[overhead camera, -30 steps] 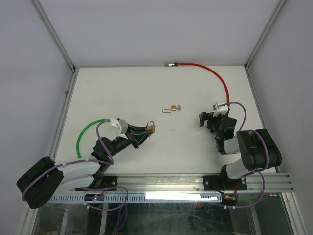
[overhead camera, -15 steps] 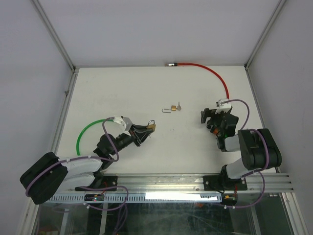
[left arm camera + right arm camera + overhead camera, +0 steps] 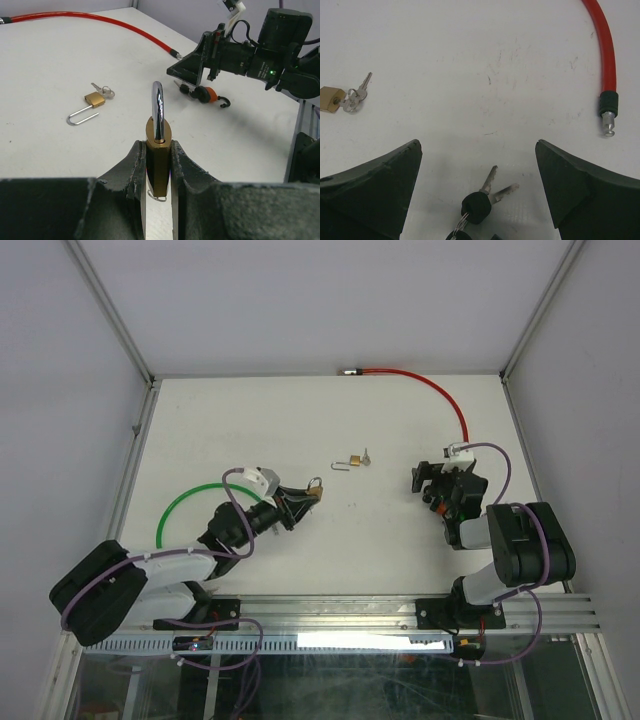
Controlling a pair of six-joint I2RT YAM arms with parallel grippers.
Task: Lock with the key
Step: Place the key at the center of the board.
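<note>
Bright, even light; soft shadows

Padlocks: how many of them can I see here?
2. One brass padlock stands clamped between the left arm's fingers; a second padlock lies open on the table near its middle, keys at its base. I see none hidden.

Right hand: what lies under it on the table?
Keys with black heads lie on the table below the open right hand. In the wrist view the rest of the bunch is cut off.
</note>
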